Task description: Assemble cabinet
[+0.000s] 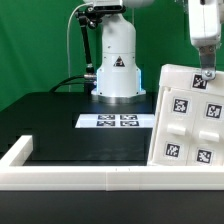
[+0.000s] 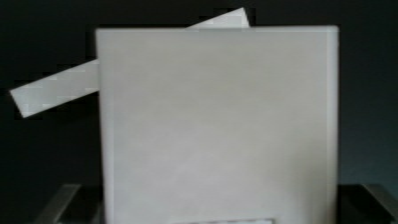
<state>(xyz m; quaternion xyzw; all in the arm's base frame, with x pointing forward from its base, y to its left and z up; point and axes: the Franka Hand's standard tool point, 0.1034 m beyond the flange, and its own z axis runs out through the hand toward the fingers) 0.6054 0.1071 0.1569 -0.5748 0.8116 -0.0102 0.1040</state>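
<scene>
A large white cabinet piece (image 1: 187,118) with several square black-and-white tags on its face stands tilted at the exterior view's right, its lower edge down by the white border rail. My gripper (image 1: 205,72) comes down from above onto the piece's top edge. In the wrist view the plain white panel (image 2: 214,110) fills the space between my two dark fingers (image 2: 64,200), which sit against its sides. The gripper (image 2: 214,208) is shut on this panel. The other cabinet parts are out of view.
The marker board (image 1: 115,121) lies flat on the black table in front of the robot base (image 1: 117,60); a plain white piece shows as a slanted strip (image 2: 54,92) behind the panel in the wrist view. A long low white border rail (image 1: 60,178) runs along the table's near edge.
</scene>
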